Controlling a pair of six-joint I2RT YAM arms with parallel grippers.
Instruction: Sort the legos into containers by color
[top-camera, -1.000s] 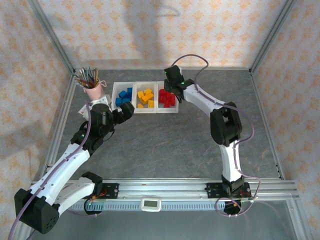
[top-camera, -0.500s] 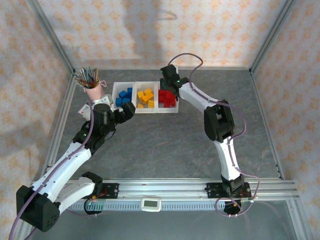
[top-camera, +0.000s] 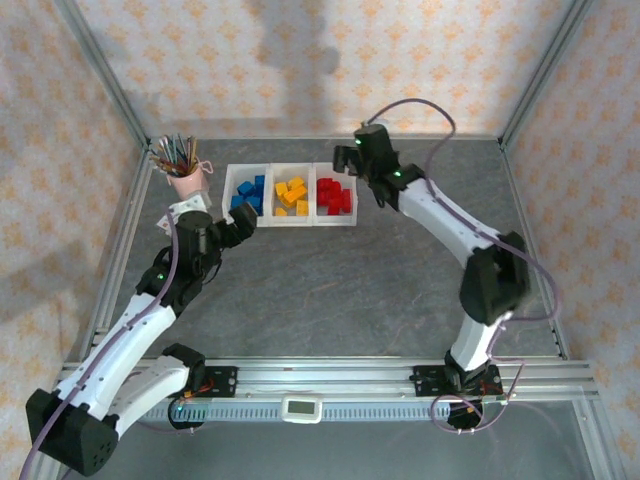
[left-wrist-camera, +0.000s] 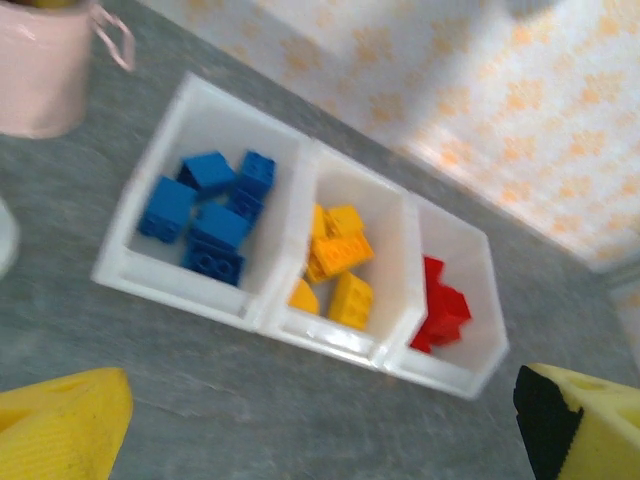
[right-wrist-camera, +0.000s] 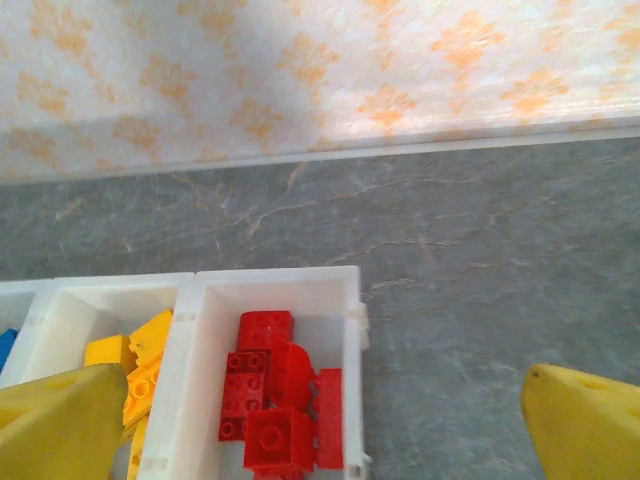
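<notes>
Resolving studs on red legos (right-wrist-camera: 270, 392), right wrist; overhead too coarse.

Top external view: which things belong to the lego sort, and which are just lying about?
Part of the job:
blue legos
yellow legos
red legos
containers holding them

Just lying about:
pink cup
coloured pencils standing in it

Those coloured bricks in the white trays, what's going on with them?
Two robot arms are sorting bricks by colour into three joined containers: blue legos left, yellow legos middle, red legos right. Every visible brick is already binned. The right gripper hovers open by the red bin, the left gripper by the blue, both empty.
</notes>
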